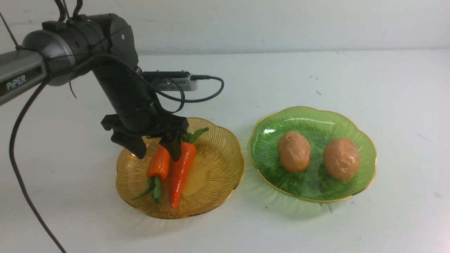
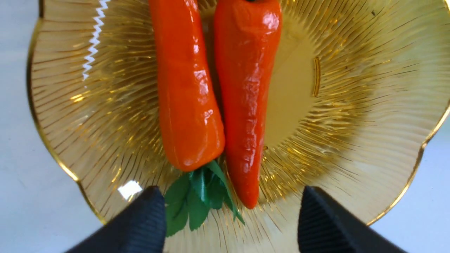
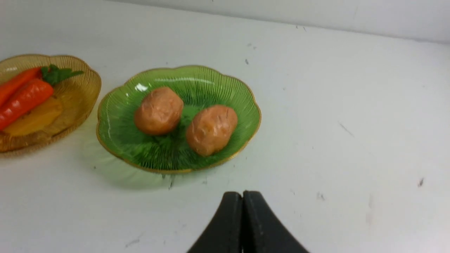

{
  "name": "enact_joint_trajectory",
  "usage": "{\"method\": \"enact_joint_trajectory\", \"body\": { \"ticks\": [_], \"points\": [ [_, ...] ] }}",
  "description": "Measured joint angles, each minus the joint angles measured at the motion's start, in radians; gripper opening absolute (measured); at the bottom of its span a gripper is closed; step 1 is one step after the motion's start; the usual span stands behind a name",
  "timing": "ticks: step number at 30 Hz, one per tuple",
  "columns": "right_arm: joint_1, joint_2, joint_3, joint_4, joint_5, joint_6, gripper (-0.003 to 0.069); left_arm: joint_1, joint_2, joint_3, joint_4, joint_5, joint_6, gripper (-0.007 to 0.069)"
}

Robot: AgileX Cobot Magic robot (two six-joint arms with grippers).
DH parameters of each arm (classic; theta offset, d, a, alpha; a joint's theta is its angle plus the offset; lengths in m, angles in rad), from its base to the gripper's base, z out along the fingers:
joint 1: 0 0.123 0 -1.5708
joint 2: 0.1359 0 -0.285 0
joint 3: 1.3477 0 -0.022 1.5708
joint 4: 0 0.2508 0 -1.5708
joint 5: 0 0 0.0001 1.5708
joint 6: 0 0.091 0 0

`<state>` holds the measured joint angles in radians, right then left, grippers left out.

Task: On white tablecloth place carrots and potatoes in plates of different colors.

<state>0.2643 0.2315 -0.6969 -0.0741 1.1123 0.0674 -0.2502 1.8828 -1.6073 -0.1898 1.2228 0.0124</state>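
Two orange carrots (image 1: 160,163) (image 1: 181,172) lie side by side in the amber plate (image 1: 225,168), their green tops pointing opposite ways. My left gripper (image 1: 157,151) hangs just over them, open, its fingers astride the left carrot without holding it. The left wrist view shows both carrots (image 2: 188,98) (image 2: 248,105) resting on the amber plate (image 2: 351,123) beyond the spread fingertips (image 2: 147,211). Two tan potatoes (image 1: 294,151) (image 1: 341,159) sit in the green plate (image 1: 267,126) on the white tablecloth (image 1: 316,77). My right gripper (image 3: 242,196) is shut and empty, above the cloth near the green plate (image 3: 116,105).
The left arm's wrist camera (image 1: 168,80) and its looping cable stick out over the amber plate's far side. A black cable (image 1: 21,175) hangs down at the far left. The tablecloth ends at a white wall (image 1: 281,21) behind.
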Motion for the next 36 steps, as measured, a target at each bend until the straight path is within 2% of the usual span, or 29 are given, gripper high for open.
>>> {"method": "enact_joint_trajectory", "body": {
  "ticks": [3, 8, 12, 16, 21, 36],
  "points": [
    [0.0, -0.072, 0.014, 0.032, 0.039, 0.009, -0.0015, 0.0, -0.024, 0.0, 0.0, 0.0, 0.009, 0.0311],
    [0.0, -0.209, 0.125, 0.074, -0.158, 0.008, -0.0015, 0.0, -0.03, 0.0, 0.0, 0.0, 0.047, 0.0102],
    [0.0, -0.243, 0.23, 0.074, -0.329, 0.008, -0.0015, 0.0, -0.03, 0.0, -0.001, 0.001, 0.06, 0.002],
    [0.0, -0.242, 0.326, 0.074, -0.475, 0.008, -0.0015, 0.0, -0.03, 0.0, -0.002, 0.001, 0.064, -0.0003],
    [0.0, -0.242, 0.376, 0.074, -0.548, 0.008, -0.0015, 0.0, -0.03, 0.0, -0.002, 0.001, 0.067, -0.0003],
    [0.0, -0.242, 0.479, 0.074, -0.552, 0.007, -0.0015, 0.0, -0.03, 0.0, -0.001, 0.001, 0.069, -0.0003]
  ]
}}
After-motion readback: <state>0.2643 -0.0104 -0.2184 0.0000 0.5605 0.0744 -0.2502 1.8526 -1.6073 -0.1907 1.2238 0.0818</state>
